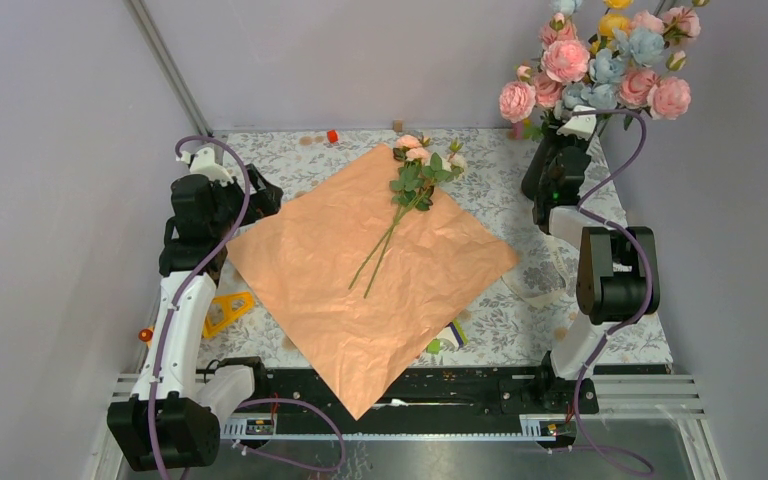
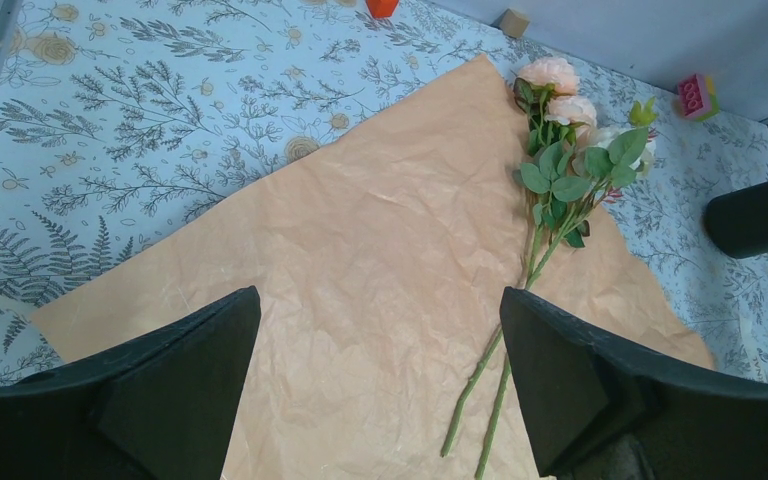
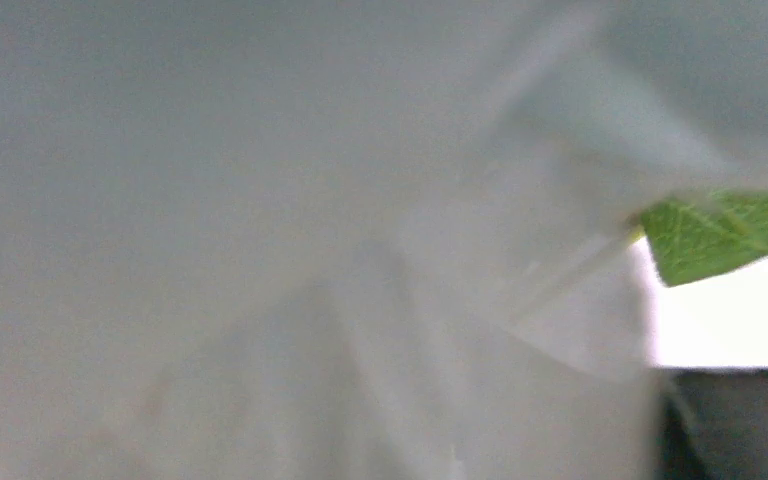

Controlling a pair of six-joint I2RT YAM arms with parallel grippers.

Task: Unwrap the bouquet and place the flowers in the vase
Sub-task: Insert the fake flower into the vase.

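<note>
Two flower stems (image 1: 392, 225) lie on one paper (image 1: 360, 310); left tool (image 2: 378, 312) spread, right tool (image 1: 572, 135) unclear.

Looks like a robotics lab test cell to me: plain grey walls (image 1: 50, 150) box in a small table with a floral cloth (image 1: 510, 325), the left arm (image 1: 185, 310) and right arm (image 1: 610, 275) bolted to a metal rail (image 1: 460, 385) along the near edge.
</note>
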